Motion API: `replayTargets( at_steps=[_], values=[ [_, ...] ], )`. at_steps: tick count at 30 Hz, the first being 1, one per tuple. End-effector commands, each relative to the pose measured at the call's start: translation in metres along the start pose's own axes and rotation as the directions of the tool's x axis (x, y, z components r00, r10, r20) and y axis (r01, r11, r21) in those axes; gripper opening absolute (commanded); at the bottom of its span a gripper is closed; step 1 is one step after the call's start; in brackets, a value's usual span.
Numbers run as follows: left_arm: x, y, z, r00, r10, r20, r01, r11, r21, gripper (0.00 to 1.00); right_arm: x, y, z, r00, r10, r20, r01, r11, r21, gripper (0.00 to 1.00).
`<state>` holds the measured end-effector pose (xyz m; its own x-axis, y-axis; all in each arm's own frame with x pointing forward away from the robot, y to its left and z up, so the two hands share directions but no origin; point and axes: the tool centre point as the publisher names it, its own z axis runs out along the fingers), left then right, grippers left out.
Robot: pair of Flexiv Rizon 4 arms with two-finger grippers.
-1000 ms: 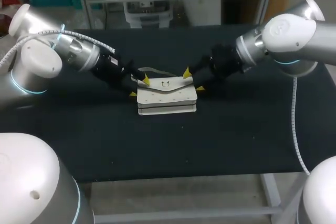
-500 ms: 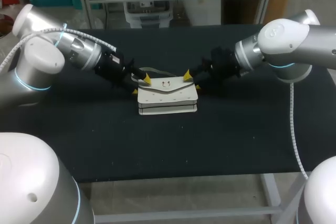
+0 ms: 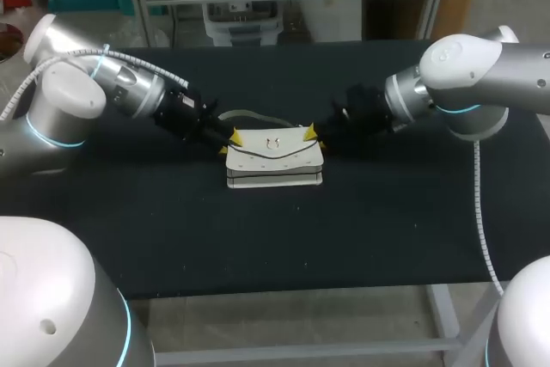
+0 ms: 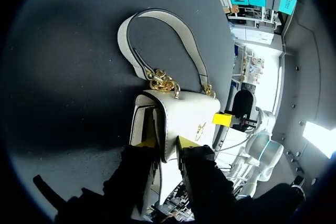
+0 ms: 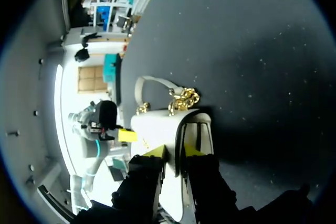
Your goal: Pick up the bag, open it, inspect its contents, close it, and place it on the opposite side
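A small white bag with a gold clasp lies flat at the middle of the black table, its strap curled on the cloth behind it. My left gripper is at the flap's left corner and my right gripper at its right corner. In the left wrist view the left gripper is shut on the flap's edge, one yellow tip under it and one on top. In the right wrist view the right gripper pinches the opposite edge of the flap the same way. Gold chain links join strap and bag.
The black table stretches wide on both sides of the bag and toward its front edge. Both arms come in low from the sides and meet at the bag.
Both grippers have narrowed from wide open onto the flap's corners. The flap, raised a little one second ago, now lies lower on the bag. The arms shifted slightly inward.
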<state>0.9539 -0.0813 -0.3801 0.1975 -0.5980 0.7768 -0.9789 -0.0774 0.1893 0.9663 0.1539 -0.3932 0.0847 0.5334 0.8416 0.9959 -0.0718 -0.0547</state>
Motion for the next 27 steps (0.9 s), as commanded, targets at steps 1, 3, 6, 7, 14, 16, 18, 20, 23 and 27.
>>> replayTargets(
  at_steps=[1,3,6,7,14,16,18,20,23,27],
  values=[
    [0.000,0.004,0.004,1.000,0.009,-0.010,-0.009,1.000,0.006,0.67,-0.001,-0.003,-0.002,1.000,-0.007,-0.009,0.007,1.000,-0.022,0.79],
    [0.002,0.009,0.003,1.000,0.014,-0.015,-0.014,1.000,0.010,0.71,0.002,-0.003,-0.005,1.000,-0.017,-0.011,0.017,0.999,-0.037,1.00],
    [0.004,0.016,0.002,1.000,0.020,-0.024,-0.020,1.000,0.011,0.76,0.006,-0.005,-0.006,0.999,-0.032,-0.012,0.031,0.998,-0.046,1.00],
    [0.004,0.018,0.003,0.999,0.023,-0.026,-0.022,1.000,0.011,0.74,0.007,-0.006,-0.006,0.999,-0.035,-0.011,0.034,0.998,-0.047,1.00],
    [0.003,0.026,0.007,0.998,0.024,-0.053,-0.023,1.000,0.010,0.57,0.008,-0.007,-0.003,0.999,-0.047,-0.018,0.046,0.997,-0.055,0.95],
    [0.002,0.025,0.009,0.998,0.025,-0.057,-0.025,1.000,0.013,0.53,0.007,-0.007,-0.002,0.999,-0.046,-0.019,0.045,0.997,-0.056,0.85],
    [0.000,0.021,0.013,0.998,0.018,-0.061,-0.017,1.000,0.016,0.47,0.005,-0.006,0.001,0.999,-0.044,-0.019,0.043,0.998,-0.054,0.63],
    [-0.002,0.015,0.015,0.998,-0.004,-0.061,0.005,1.000,0.016,0.40,0.002,-0.006,0.003,0.999,-0.040,-0.019,0.039,0.998,-0.050,0.47],
    [-0.004,0.007,0.016,0.997,-0.032,-0.073,0.032,0.999,0.000,0.12,0.001,-0.006,0.004,0.999,-0.035,-0.019,0.034,0.998,-0.050,0.29],
    [0.001,0.010,0.011,0.997,-0.025,-0.075,0.026,1.000,0.010,0.00,0.006,-0.006,-0.002,0.998,-0.062,-0.020,0.060,0.996,-0.072,0.00]
  ],
)
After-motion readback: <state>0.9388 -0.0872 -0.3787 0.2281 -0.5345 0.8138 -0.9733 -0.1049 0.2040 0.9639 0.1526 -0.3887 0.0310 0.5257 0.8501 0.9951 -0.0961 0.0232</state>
